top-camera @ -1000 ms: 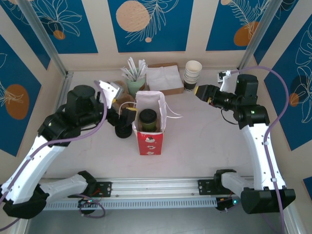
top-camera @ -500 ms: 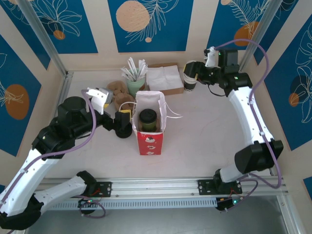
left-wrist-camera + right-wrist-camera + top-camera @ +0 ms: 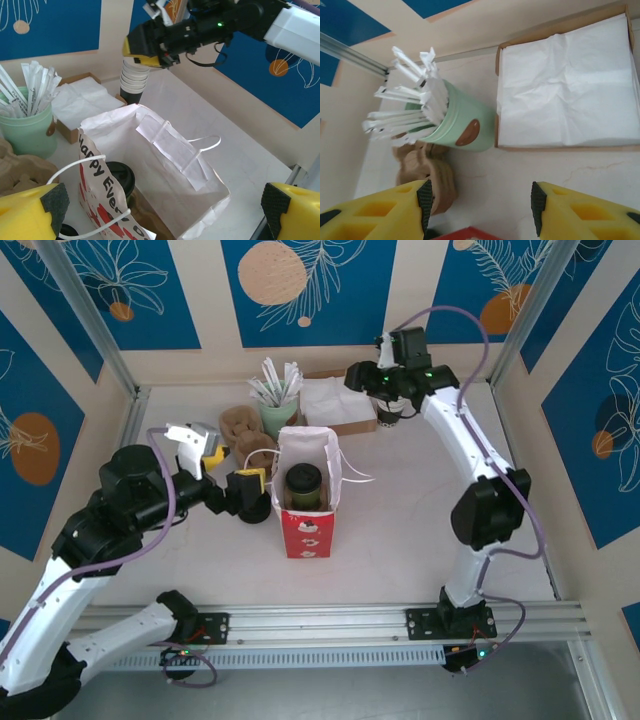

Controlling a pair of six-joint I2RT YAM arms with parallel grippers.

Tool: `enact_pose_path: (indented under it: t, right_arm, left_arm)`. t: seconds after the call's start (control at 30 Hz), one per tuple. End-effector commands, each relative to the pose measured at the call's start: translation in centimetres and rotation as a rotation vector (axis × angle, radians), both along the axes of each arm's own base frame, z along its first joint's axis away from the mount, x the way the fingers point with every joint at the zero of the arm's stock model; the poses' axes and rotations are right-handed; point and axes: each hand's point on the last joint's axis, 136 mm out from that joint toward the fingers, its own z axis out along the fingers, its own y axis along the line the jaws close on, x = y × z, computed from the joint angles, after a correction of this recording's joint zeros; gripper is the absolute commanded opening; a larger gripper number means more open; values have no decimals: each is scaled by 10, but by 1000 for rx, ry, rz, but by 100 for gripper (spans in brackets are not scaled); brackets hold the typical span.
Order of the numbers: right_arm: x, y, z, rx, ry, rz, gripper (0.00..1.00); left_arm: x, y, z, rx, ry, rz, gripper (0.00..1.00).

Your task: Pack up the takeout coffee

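— Where is your coffee?
— The small olive-brown paper cup with the black lid (image 3: 304,483) stands inside the red-and-white paper bag (image 3: 303,533).
— Your claws?
— The left claw (image 3: 164,202) gapes wide beside the bag, empty. The right claw (image 3: 480,200) is spread and holds nothing.

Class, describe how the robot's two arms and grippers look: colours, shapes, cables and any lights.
The left arm and right arm have white tubular links joined by black motor housings, each with a looping lilac cable. The left gripper and right gripper carry blocky yellow fingers faced with black pads. A small green light glows on the right arm.
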Motion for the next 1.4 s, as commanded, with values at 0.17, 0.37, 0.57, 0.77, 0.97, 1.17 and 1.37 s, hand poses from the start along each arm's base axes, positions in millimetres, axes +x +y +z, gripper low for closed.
enact_pose_path:
  t: [0.17, 0.37, 0.57, 0.77, 0.97, 1.17, 1.37]
  right_arm:
    - [48, 10, -55, -211, -28, -6, 56]
    - [73, 22, -91, -276, -32, 21, 59]
    - [94, 31, -128, -384, -46, 41, 61]
    - [113, 35, -157, -444, -64, 47, 65]
    - [126, 34, -183, -487, -53, 50, 69]
    - [137, 28, -196, -523, -69, 32, 72]
    - [141, 28, -199, -553, -93, 27, 75]
  left_arm:
    - [-18, 2, -11, -31, 67, -34, 100]
    - [-30, 7, -8, -62, 41, -60, 100]
    - [-31, 16, -14, -49, 65, -20, 100]
    - [-34, 12, -14, -90, 97, -36, 100]
    - [-33, 8, -18, -114, 125, -39, 99]
    - [-35, 6, -21, -130, 136, -50, 98]
    - [-38, 7, -20, -130, 123, -61, 98]
